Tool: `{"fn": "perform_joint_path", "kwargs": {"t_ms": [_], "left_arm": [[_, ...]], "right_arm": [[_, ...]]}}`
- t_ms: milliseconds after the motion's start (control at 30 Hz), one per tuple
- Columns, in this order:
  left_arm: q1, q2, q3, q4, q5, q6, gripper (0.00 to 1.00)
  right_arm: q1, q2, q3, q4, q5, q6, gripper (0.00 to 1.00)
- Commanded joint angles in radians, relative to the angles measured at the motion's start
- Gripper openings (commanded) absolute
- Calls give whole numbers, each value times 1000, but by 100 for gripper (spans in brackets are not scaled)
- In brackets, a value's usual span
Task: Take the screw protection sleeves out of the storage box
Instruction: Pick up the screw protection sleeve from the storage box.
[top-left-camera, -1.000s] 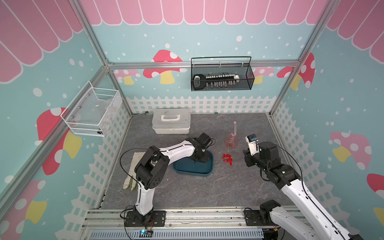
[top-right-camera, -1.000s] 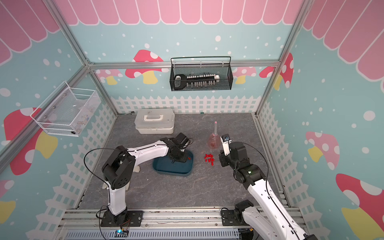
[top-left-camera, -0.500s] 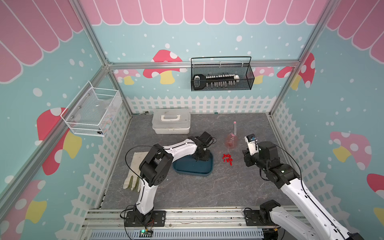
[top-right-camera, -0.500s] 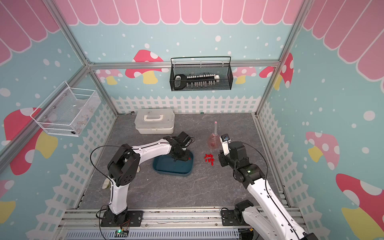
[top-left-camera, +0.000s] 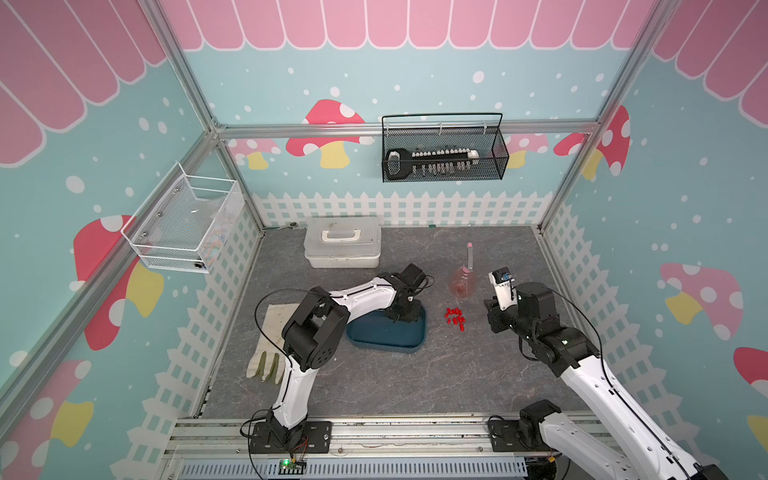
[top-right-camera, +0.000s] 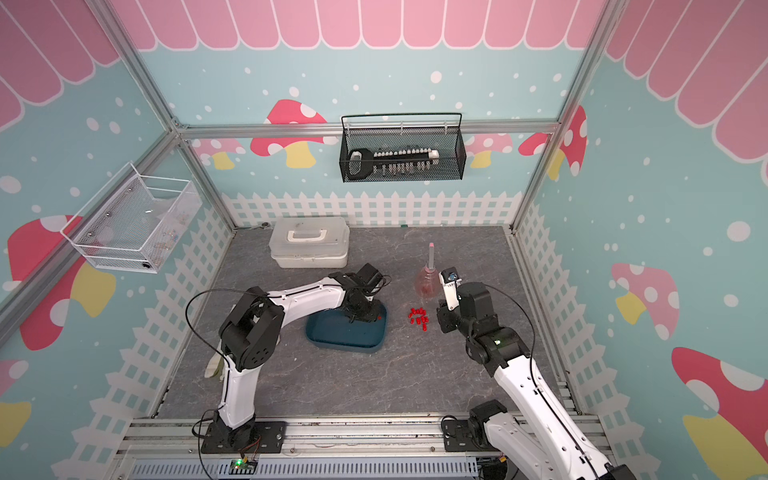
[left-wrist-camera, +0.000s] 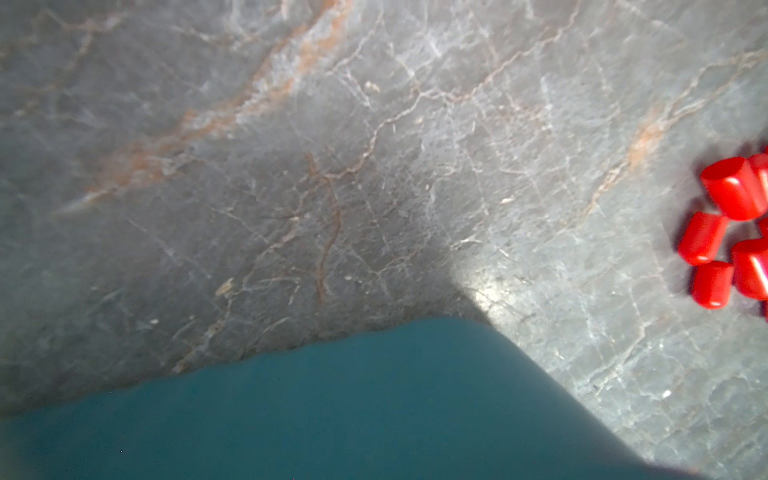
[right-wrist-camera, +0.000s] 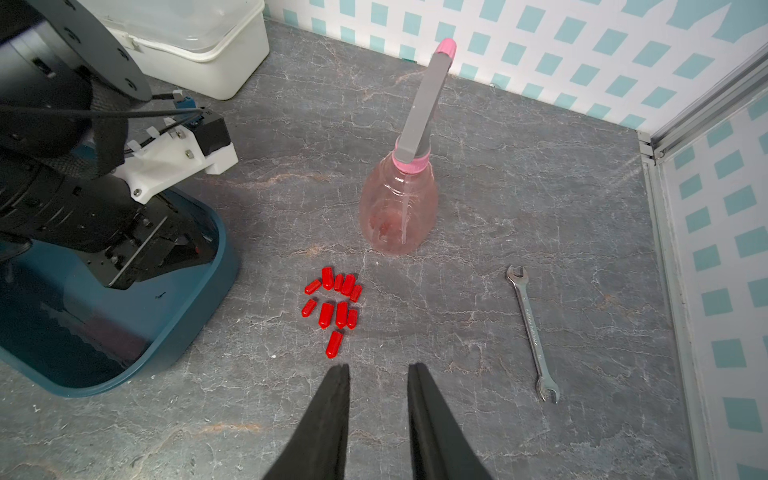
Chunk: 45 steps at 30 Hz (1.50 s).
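I watched my left arm rise from the rail at the front edge of the grey marble-look surface (top-left-camera: 415, 395), fold at the elbow and reach in toward the middle. Its wrist bent down, so the left gripper (top-right-camera: 365, 318) pointed into the shallow dark teal plastic storage box (top-left-camera: 382, 347), by the box's back right corner. A tiny red bit showed at its tips in the right wrist view. I could not tell if the jaws were shut on it or just near it.

My right arm rose from the right end of the same rail and leaned toward the middle. Its wrist tipped forward and down. The right gripper (right-wrist-camera: 378, 368) hung above the surface with its two black fingers (right-wrist-camera: 332, 415) apart and nothing between them.

The small bright red plastic screw protection sleeves (right-wrist-camera: 334, 307) lay in a little heap on the bare surface, just beside the box's right side. The heap was between the box and the right gripper.

A see-through pink spray bottle (right-wrist-camera: 399, 208) stood upright just behind the heap. A thin silver wrench (right-wrist-camera: 532, 332) lay flat nearer the right edge. A white lidded case (top-left-camera: 343, 243) sat by the back edge.
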Motion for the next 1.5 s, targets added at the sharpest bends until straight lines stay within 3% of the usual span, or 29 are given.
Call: {"fn": "perform_joint_path", "kwargs": {"t_ms": [0,333,700,1233,1467], "left_arm": [[7,24,28,-9,7,-4,13],[7,-23,-2,-8,-8,-2,10],[-10,-185,-79,-17,-24,8,10],[-45,-257,-35,-35,4,5,9],[-63,-264,28,-29,84,1,9]], "right_arm": [[-8,6,-8,10,-12,-5,29],[-11,8,-8,11,-21,-3,28],[-11,16,-8,9,-34,-3,28],[-12,7,-7,8,-31,-1,28],[-14,-13,-16,6,-12,2,28]]}}
